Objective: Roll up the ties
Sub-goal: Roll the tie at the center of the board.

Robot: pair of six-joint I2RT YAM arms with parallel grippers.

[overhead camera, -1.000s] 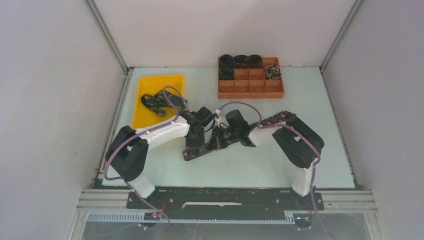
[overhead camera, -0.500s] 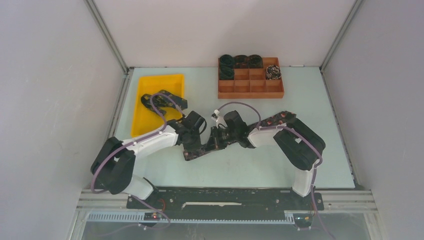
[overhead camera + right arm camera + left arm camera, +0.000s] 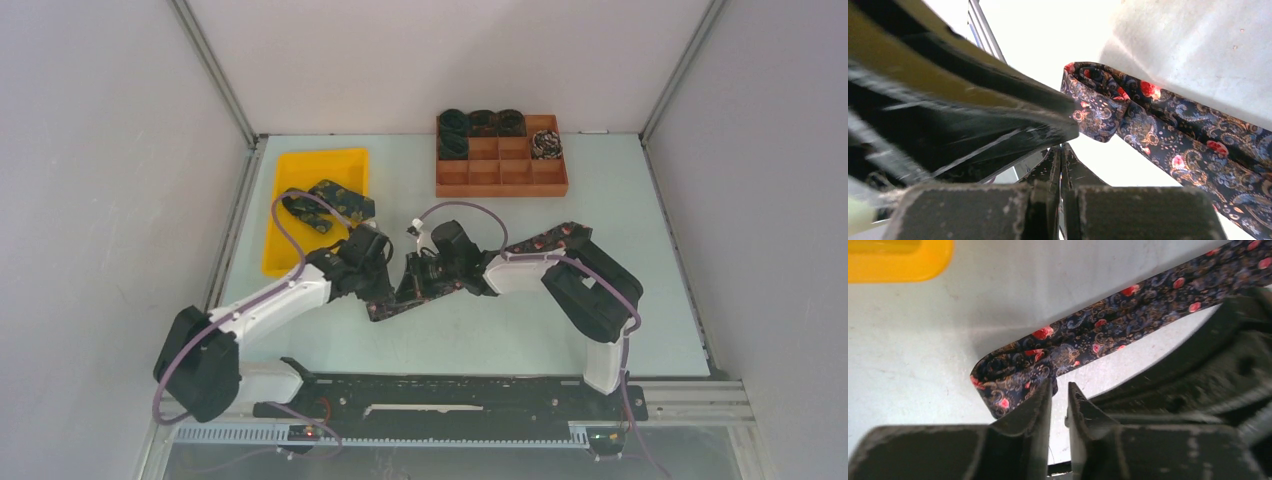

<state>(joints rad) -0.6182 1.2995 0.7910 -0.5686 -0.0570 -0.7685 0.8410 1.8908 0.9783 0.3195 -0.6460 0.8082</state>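
both arms meet over the middle of the table (image 3: 520, 330), and between them lies the paisley tie (image 3: 1143, 305), dark with red blossoms, stretched flat on the pale surface. its near-left end is doubled over into a small fold, and the left gripper (image 3: 1060, 386) is right above it. the fingers are almost together with only a thin slit between them, tips a little above the fold. they don't nip the cloth. the right gripper (image 3: 1061, 148) comes in from the other side, fingers pressed tight together with nothing seen between them, and the band runs past just to its right.

over at the far left, the yellow tray (image 3: 310, 165) holds a second tie (image 3: 335, 198), crumpled and hanging over the tray's right edge. at the far right, the brown compartment box (image 3: 500, 172) has four dark coils (image 3: 482, 122) in its far-left cells, and one pale-speckled coil (image 3: 546, 145) sits in the right-hand column.
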